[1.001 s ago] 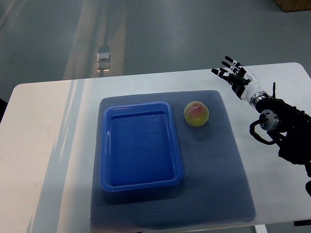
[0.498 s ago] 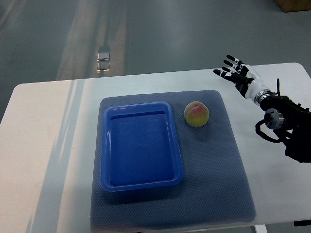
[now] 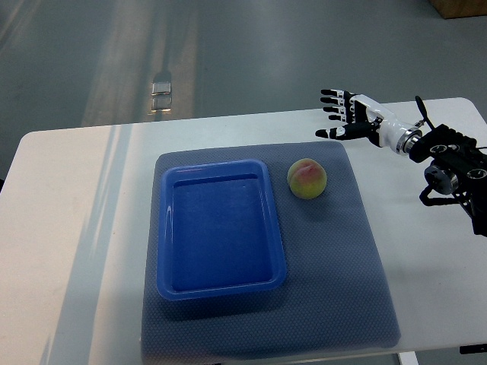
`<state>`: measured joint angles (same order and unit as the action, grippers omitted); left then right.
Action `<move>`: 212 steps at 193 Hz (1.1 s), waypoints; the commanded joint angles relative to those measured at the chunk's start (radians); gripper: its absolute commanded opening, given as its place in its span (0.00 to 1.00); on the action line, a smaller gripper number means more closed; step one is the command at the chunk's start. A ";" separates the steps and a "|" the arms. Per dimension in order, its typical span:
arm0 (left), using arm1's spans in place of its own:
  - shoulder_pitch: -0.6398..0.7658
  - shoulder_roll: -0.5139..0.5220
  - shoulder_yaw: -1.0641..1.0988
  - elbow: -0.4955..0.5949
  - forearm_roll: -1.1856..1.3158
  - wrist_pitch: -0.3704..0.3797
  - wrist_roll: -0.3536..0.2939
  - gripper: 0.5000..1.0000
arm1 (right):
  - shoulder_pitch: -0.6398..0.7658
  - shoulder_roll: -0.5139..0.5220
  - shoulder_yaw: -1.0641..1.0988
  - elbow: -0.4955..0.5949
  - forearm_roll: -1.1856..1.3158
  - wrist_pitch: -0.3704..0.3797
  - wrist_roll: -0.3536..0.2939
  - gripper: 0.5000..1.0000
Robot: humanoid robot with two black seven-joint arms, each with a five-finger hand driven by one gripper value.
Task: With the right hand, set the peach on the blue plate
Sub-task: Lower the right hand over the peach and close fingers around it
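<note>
Since the earlier frame our right hand (image 3: 344, 124) has swung left toward the peach. Nearest us, the blue plate (image 3: 220, 226) rests on the grey mat (image 3: 335, 266); the peach (image 3: 307, 179) sits just right of it; farther off, our hand hovers, fingers spread, holding nothing.

Grey mat (image 3: 342, 274) on white table (image 3: 68, 228); small metal object (image 3: 161, 92) on floor.

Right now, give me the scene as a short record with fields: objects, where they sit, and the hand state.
peach: on the grey mat, just right of the blue plate, not touching it
blue plate: empty, on the mat's left part
right hand: fingers spread, holding nothing, above the mat's far right corner
left hand: not in view
table: white
</note>
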<state>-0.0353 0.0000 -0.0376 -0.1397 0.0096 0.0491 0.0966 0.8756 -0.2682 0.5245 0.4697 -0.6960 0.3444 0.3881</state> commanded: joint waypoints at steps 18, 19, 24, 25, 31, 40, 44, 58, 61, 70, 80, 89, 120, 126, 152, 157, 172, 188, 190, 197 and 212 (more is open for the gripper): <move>0.000 0.000 0.001 0.002 0.000 0.000 0.000 1.00 | 0.008 -0.062 -0.001 0.098 -0.191 0.015 0.014 0.86; 0.000 0.000 0.001 0.002 0.000 0.000 0.000 1.00 | 0.008 -0.062 -0.001 0.098 -0.191 0.015 0.014 0.86; 0.002 0.000 -0.001 0.000 0.001 0.000 0.000 1.00 | 0.008 -0.066 -0.001 0.106 -0.206 0.021 0.015 0.86; 0.002 0.000 -0.001 0.000 0.001 0.000 0.000 1.00 | 0.008 -0.066 -0.001 0.106 -0.206 0.021 0.015 0.86; 0.002 0.000 -0.001 0.000 0.001 0.000 0.000 1.00 | 0.008 -0.066 -0.001 0.106 -0.206 0.021 0.015 0.86; 0.000 0.000 -0.001 0.002 0.000 0.000 0.000 1.00 | 0.023 -0.079 -0.008 0.129 -0.275 0.045 0.043 0.86; 0.000 0.000 -0.001 0.002 0.001 0.000 0.000 1.00 | 0.025 -0.080 -0.015 0.132 -0.292 0.050 0.051 0.86; 0.000 0.000 -0.001 0.000 0.000 0.000 0.000 1.00 | 0.026 -0.083 -0.021 0.135 -0.309 0.053 0.057 0.86; 0.000 0.000 -0.001 0.000 0.000 0.000 0.000 1.00 | 0.037 -0.102 -0.040 0.141 -0.353 0.056 0.077 0.86; 0.000 0.000 -0.001 0.000 0.000 0.000 0.000 1.00 | 0.048 -0.111 -0.063 0.148 -0.395 0.056 0.100 0.86; 0.000 0.000 -0.001 0.000 0.000 0.000 0.000 1.00 | 0.060 -0.114 -0.086 0.158 -0.418 0.056 0.115 0.86; 0.000 0.000 -0.001 0.000 0.000 0.000 0.000 1.00 | 0.074 -0.117 -0.113 0.171 -0.441 0.056 0.129 0.86; -0.001 0.000 0.001 0.002 0.000 0.000 0.000 1.00 | 0.103 -0.140 -0.169 0.207 -0.499 0.047 0.144 0.86; 0.000 0.000 -0.001 0.002 0.000 0.000 0.000 1.00 | 0.105 -0.140 -0.172 0.208 -0.505 0.047 0.144 0.86; -0.001 0.000 -0.001 0.002 0.000 0.000 0.000 1.00 | 0.114 -0.137 -0.187 0.210 -0.577 0.041 0.149 0.86; -0.001 0.000 -0.001 0.002 0.000 0.000 0.000 1.00 | 0.114 -0.137 -0.187 0.210 -0.612 0.031 0.149 0.86; -0.001 0.000 -0.001 0.002 0.000 0.000 0.000 1.00 | 0.114 -0.134 -0.195 0.210 -0.654 0.025 0.146 0.86; -0.001 0.000 -0.001 0.002 0.000 0.000 0.000 1.00 | 0.114 -0.131 -0.215 0.210 -0.680 0.024 0.146 0.86; -0.001 0.000 -0.001 0.002 0.000 0.000 0.000 1.00 | 0.114 -0.131 -0.216 0.210 -0.680 0.022 0.146 0.86; -0.001 0.000 -0.001 0.002 0.000 0.000 0.000 1.00 | 0.114 -0.131 -0.221 0.210 -0.682 0.019 0.144 0.86; -0.001 0.000 -0.001 0.002 0.000 0.000 0.000 1.00 | 0.115 -0.126 -0.244 0.208 -0.692 -0.001 0.143 0.86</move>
<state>-0.0368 0.0000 -0.0383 -0.1380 0.0092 0.0491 0.0966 0.9894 -0.3994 0.3078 0.6797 -1.3732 0.3644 0.5330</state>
